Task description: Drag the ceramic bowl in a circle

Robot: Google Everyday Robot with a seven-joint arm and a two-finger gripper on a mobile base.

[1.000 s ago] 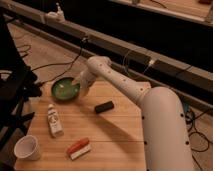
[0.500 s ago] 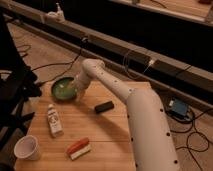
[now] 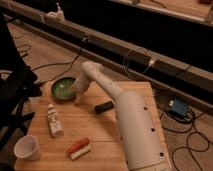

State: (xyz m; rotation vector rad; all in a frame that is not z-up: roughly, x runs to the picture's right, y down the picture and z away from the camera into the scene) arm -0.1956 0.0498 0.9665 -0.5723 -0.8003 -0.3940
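Note:
The ceramic bowl (image 3: 62, 88) is round, shallow and green with a pale centre. It sits at the far left corner of the wooden table (image 3: 100, 135). My white arm reaches from the lower right across the table. My gripper (image 3: 77, 96) hangs down at the bowl's right rim, touching or very close to it.
A small white bottle (image 3: 54, 121) lies left of centre. A white paper cup (image 3: 27, 148) stands at the near left corner. A red and white sponge-like block (image 3: 78, 148) lies near the front. A black object (image 3: 104, 106) lies right of the gripper. Cables run over the floor behind.
The arm has moved down. The gripper has stayed at the bowl's right rim. The bowl has stayed in place.

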